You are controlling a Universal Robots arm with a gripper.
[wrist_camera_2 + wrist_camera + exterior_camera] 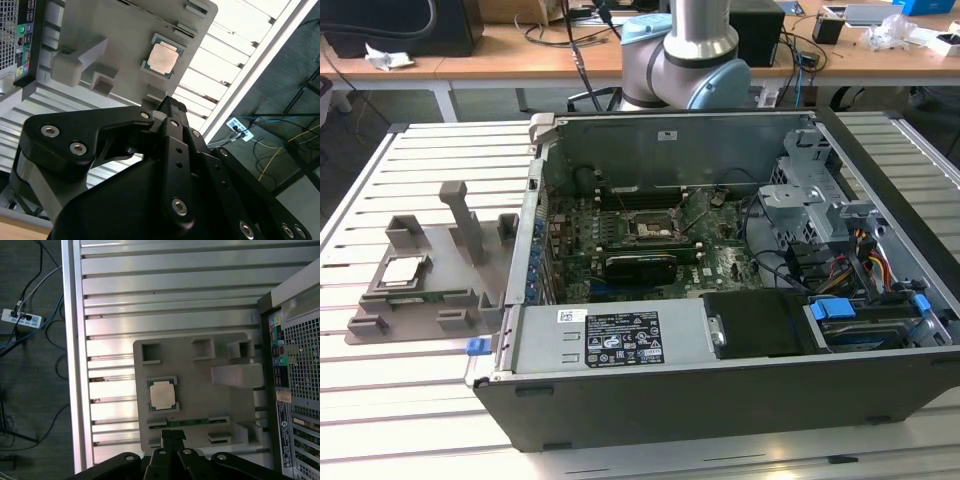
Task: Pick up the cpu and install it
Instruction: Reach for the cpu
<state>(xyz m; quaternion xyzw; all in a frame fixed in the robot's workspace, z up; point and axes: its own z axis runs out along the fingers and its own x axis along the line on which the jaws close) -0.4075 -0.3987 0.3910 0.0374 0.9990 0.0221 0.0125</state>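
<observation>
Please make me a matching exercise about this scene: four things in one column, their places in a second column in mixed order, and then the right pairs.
Things
1. small square silver-topped cpu
2. dark square metal-framed socket
3. large grey plastic fixture
4. black robot hand

Places
A. on the slatted metal table, beside the open computer case
B. over the table near the fixture, holding nothing
C. in a recess of the fixture
D. on the green motherboard inside the case

Pairs: 1-C, 2-D, 3-A, 4-B
</observation>
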